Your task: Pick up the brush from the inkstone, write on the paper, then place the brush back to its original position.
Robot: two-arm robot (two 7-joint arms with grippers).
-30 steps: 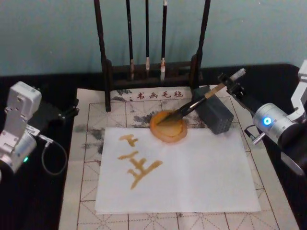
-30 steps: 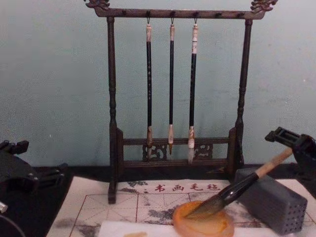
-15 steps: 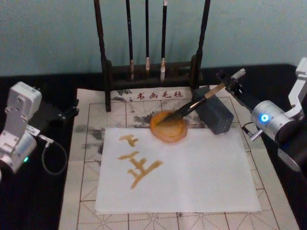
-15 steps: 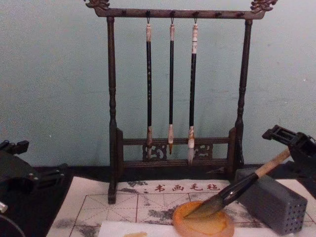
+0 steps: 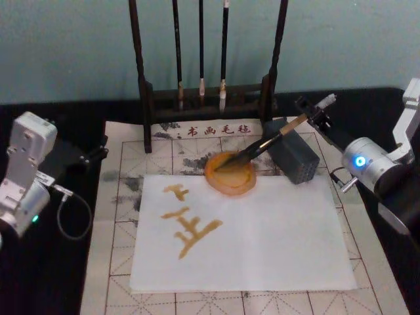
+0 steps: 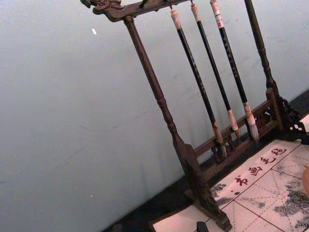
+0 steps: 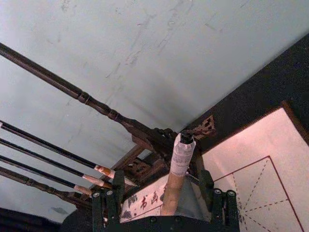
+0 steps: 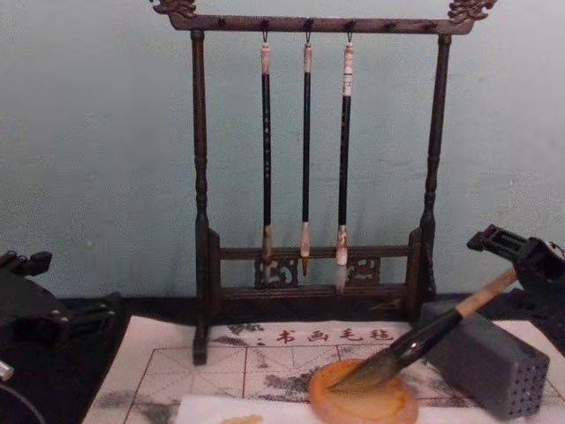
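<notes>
The brush (image 5: 262, 146) lies at a slant, its dark bristles in the amber inkstone (image 5: 226, 188) and its tan handle propped on the grey block (image 5: 295, 159). My right gripper (image 5: 316, 110) sits at the handle's white-capped end and is open. In the right wrist view the brush (image 7: 181, 154) stands between the fingers (image 7: 104, 198) with a gap on each side. From the chest the brush (image 8: 424, 340) slopes up from the inkstone (image 8: 362, 402) toward the right gripper (image 8: 516, 256). The white paper (image 5: 275, 236) bears amber strokes at its left. My left gripper (image 5: 88, 156) rests at the far left.
A dark wooden rack (image 5: 147, 98) with three thin hanging brushes stands behind the inkstone. A gridded felt mat (image 5: 118, 216) lies under the paper on the black table. The left arm's cable (image 5: 65, 210) loops beside the mat.
The right arm has shifted slightly left and back. The brush stays with its tip in the inkstone, its handle end still in the same place. The left arm has not moved.
</notes>
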